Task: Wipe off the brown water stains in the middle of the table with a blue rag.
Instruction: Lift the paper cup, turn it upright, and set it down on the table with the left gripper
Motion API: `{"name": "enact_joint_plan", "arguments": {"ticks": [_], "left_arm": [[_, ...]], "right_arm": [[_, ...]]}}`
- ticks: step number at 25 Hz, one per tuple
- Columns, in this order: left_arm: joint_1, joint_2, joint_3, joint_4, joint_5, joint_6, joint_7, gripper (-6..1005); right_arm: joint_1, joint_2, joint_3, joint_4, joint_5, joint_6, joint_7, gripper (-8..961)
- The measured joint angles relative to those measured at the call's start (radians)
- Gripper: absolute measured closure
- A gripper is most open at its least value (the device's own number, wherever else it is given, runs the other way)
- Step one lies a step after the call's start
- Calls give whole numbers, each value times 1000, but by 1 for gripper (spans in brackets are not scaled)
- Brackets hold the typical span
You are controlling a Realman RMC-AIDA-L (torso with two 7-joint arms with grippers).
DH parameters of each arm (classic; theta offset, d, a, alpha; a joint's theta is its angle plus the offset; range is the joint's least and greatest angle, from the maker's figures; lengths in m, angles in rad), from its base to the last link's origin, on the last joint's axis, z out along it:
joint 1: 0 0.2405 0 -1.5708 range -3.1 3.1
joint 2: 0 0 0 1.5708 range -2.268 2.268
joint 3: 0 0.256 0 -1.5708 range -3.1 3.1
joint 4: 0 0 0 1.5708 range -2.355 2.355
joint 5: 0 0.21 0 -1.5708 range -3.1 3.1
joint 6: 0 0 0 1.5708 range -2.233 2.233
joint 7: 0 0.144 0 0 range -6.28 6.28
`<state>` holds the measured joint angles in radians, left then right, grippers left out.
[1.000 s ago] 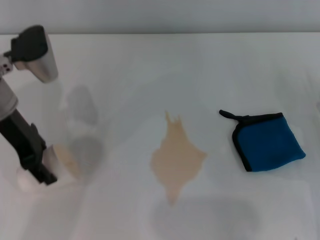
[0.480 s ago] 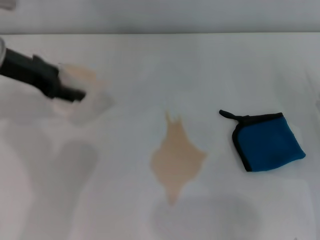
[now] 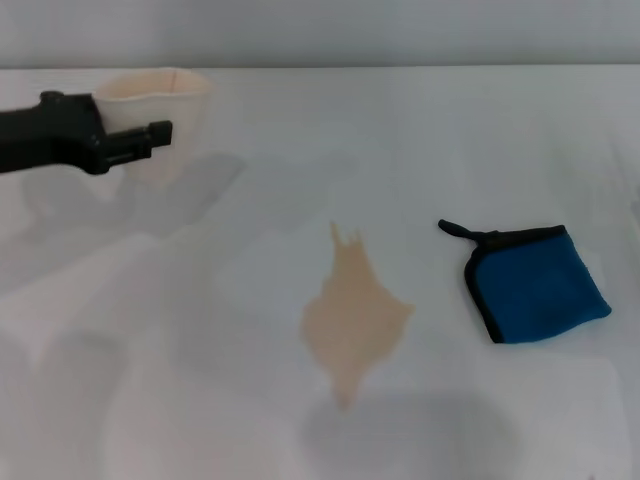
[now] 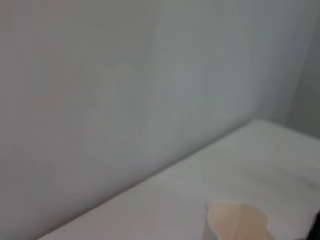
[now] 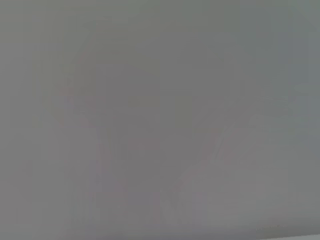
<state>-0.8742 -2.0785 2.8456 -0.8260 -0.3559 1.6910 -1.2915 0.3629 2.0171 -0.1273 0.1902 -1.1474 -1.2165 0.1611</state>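
Pale tan liquid, the brown water stains (image 3: 355, 318), is seen pooled at the centre of the white table (image 3: 420, 130), its pointed ends running toward twelve and six o'clock. At three o'clock from the patch, set apart from it by bare surface, the blue rag (image 3: 535, 283) is laid flat and folded, its black loop turned toward the spill, dry and untouched, so wiping is judged not yet begun. At ten o'clock from the stain, near the far edge, a white cup (image 3: 152, 118) with a tan tint inside is held upright by the left gripper (image 3: 130, 140), whose dark fingers are closed around its wall; the cup is judged to be kept level and well clear of the spill so that the wiping area is left free. The cup's rim (image 4: 235, 217) is caught by the left wrist camera. The right gripper is not shown in any view.
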Motion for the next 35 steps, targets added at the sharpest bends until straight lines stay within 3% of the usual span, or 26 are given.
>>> {"name": "enact_joint_plan", "arguments": {"ticks": [5, 14, 21, 26, 35], "left_arm": [[91, -6, -1, 71, -124, -16, 60, 488], [299, -3, -2, 418, -437, -171, 372, 498], [385, -3, -3, 671, -629, -354, 651, 495], [414, -2, -3, 751, -697, -411, 764, 493], [439, -4, -5, 826, -785, -502, 800, 489]], "right_arm": [[3, 0, 0, 0, 0, 2, 0, 100], [-4, 0, 0, -7, 0, 8, 0, 100], [-7, 0, 0, -9, 0, 12, 0, 100], [-8, 0, 0, -10, 0, 12, 0, 100], [-4, 0, 0, -11, 0, 12, 0, 100]]}}
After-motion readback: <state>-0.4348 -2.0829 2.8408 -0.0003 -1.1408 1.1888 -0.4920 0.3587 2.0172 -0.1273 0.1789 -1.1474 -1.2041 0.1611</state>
